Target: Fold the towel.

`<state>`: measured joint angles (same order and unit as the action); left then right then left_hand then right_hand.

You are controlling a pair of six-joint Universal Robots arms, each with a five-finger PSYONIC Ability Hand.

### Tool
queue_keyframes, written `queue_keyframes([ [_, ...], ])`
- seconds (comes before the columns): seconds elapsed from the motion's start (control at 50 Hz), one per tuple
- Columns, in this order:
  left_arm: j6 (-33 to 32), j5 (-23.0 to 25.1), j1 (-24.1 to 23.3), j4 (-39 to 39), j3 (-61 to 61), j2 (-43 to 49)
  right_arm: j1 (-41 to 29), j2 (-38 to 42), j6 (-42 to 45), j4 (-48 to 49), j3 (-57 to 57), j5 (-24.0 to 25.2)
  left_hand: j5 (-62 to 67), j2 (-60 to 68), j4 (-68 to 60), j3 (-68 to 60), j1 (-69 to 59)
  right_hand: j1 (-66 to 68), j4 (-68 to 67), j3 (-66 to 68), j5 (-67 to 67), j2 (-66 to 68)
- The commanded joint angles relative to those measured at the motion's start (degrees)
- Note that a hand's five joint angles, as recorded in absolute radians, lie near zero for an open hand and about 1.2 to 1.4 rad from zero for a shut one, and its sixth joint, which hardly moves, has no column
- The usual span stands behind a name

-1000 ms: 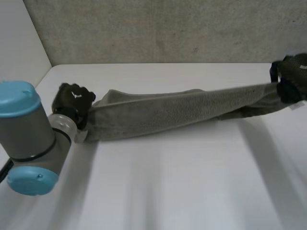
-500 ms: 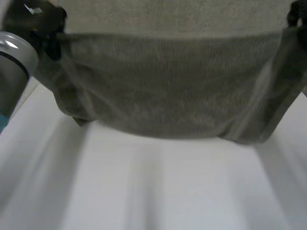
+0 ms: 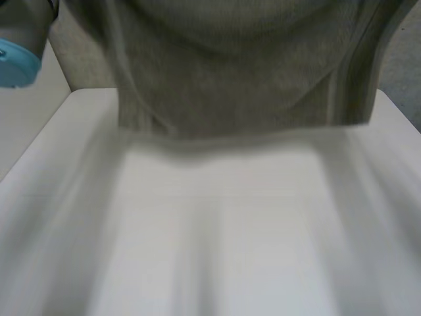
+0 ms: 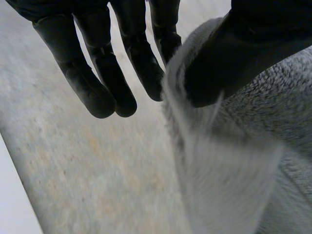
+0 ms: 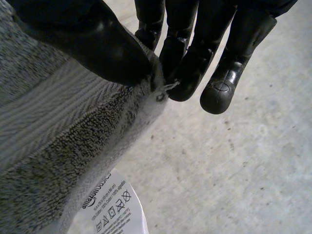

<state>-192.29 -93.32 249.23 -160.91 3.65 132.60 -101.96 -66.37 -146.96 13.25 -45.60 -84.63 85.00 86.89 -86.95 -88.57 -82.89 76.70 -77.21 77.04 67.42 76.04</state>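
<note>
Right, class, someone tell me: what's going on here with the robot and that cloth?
The robot is holding a grey towel up above the white table, stretched between its two hands. The left hand pinches one upper edge between thumb and fingers. The right hand pinches a corner close to the care label. The towel hangs spread out with its lower edge over the far part of the table. No fold has been laid down yet.

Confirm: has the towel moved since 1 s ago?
Yes. The towel went up: then it stretched low across the table, now it hangs spread, hiding most of the table's far edge.
</note>
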Motion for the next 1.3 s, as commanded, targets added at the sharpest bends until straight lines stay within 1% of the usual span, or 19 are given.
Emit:
queue_keyframes([
  [0.02, 8.2, -0.2, 0.2, 5.9, 3.5, 1.7, 0.0, -1.5, 0.1, -2.7, -8.8, 1.3, -15.0, -6.9, 7.0, 8.6, 2.9, 3.3, -2.8, 3.0, 2.6, 4.0],
  [0.08, 8.2, -0.2, 0.3, 6.5, 6.1, 2.0, 0.0, -1.3, 0.1, -3.6, -10.9, 2.1, -15.0, -6.9, 7.0, 8.6, 2.9, 3.3, -2.8, 3.0, 2.6, 4.0],
  [0.2, 8.2, -0.2, 1.9, 3.8, 19.6, 2.1, -0.4, -1.0, 0.6, -4.6, -20.3, 3.2, -15.0, -6.9, 7.0, 8.6, 2.9, 3.3, -2.8, 3.0, 2.6, 4.0],
  [0.24, 8.2, -0.2, 2.0, 1.2, 23.5, 1.6, -0.5, -1.0, 0.5, -4.7, -22.5, 3.5, -15.0, -6.9, 7.0, 8.6, 2.9, 3.3, -2.8, 3.0, 2.6, 4.0],
  [0.28, 7.9, -0.2, 1.9, -5.1, 32.4, -0.1, -0.6, -1.1, 0.5, -4.7, -25.9, 3.6, -15.0, -6.9, 7.0, 8.6, 2.9, 3.3, -2.8, 3.0, 2.6, 4.0],
  [0.3, 7.9, -0.2, 1.9, -5.1, 32.5, -0.1, -0.6, -1.1, 0.5, -4.7, -25.9, 3.6, -15.0, -6.9, 7.0, 8.6, 2.9, 3.3, -2.8, 3.0, 2.6, 4.0],
  [0.4, 7.7, 0.0, 2.1, -17.1, 50.4, -8.7, -0.7, -1.8, 0.5, -4.9, -31.2, 3.4, -15.0, -6.9, 7.0, 8.6, 2.9, 3.3, -2.8, 3.0, 2.6, 4.0],
  [0.46, 7.3, 0.1, 2.1, -20.1, 55.1, -10.3, -0.7, -2.3, 0.5, -5.1, -32.6, 3.5, -15.0, -6.9, 7.0, 8.6, 2.9, 3.3, -2.8, 3.0, 2.6, 4.0],
  [0.5, 5.2, 0.2, 2.1, -24.8, 63.6, -13.6, -0.6, -3.8, 0.6, -5.8, -35.4, 3.6, -15.0, -6.9, 7.0, 8.6, 2.9, 3.3, -2.8, 3.0, 2.6, 4.0],
  [0.52, 5.2, 0.2, 2.1, -24.8, 63.7, -13.6, -0.6, -3.8, 0.6, -5.8, -35.4, 3.6, -15.0, -6.9, 7.0, 8.6, 2.9, 3.3, -2.8, 3.0, 2.6, 4.0],
  [0.56, 1.2, 0.2, 2.1, -28.5, 71.8, -16.7, -0.3, -5.9, 0.7, -6.7, -38.2, 3.6, -15.0, -6.9, 7.0, 8.6, 2.9, 3.3, -2.8, 3.0, 2.6, 4.0],
  [0.62, -1.2, 0.3, 2.1, -30.2, 75.7, -17.9, 0.2, -7.1, 0.7, -7.6, -39.5, 3.7, -15.0, -6.9, 7.0, 8.6, 2.9, 3.3, -2.8, 3.0, 2.6, 4.0],
  [0.72, -9.9, 0.3, 2.2, -35.0, 89.2, -22.3, 0.5, -13.3, 1.0, -14.9, -43.9, 5.4, -15.0, -6.9, 7.0, 8.6, 2.9, 3.3, -2.8, 3.0, 2.6, 4.0],
  [0.82, -13.6, 1.6, 3.5, -36.0, 96.8, -27.3, 0.8, -19.0, 1.2, -20.9, -46.7, 9.2, -15.0, -6.9, 7.0, 8.6, 2.9, 3.3, -2.8, 3.0, 2.6, 4.0],
  [0.94, -14.1, 4.9, 4.5, -36.0, 102.8, -34.6, 3.3, -25.1, 1.5, -25.6, -48.4, 11.2, -15.0, -6.9, 7.0, 8.6, 2.9, 3.3, -2.8, 3.0, 2.6, 4.0],
  [0.98, -14.2, 6.5, 5.2, -36.0, 106.8, -40.6, 4.9, -29.9, 1.7, -28.7, -49.2, 12.6, -15.0, -6.9, 7.0, 8.6, 2.9, 3.3, -2.8, 3.0, 2.6, 4.0],
  [1.04, -14.2, 7.8, 5.7, -36.0, 110.7, -46.7, 6.0, -33.0, 3.2, -32.6, -49.6, 14.8, -15.0, -6.9, 7.0, 8.6, 2.9, 3.3, -2.8, 3.0, 2.6, 4.0],
  [1.2, -14.1, 11.1, 5.8, -36.1, 117.8, -56.5, 12.0, -37.1, 9.5, -41.0, -50.3, 17.9, -15.0, -6.9, 7.0, 8.6, 2.9, 3.3, -2.8, 3.0, 2.6, 4.0],
  [1.3, -14.2, 12.9, 6.0, -36.1, 118.8, -55.7, 14.0, -36.6, 12.0, -41.5, -51.1, 19.7, -15.0, -6.9, 7.0, 8.6, 2.9, 3.3, -2.8, 3.0, 2.6, 4.0],
])
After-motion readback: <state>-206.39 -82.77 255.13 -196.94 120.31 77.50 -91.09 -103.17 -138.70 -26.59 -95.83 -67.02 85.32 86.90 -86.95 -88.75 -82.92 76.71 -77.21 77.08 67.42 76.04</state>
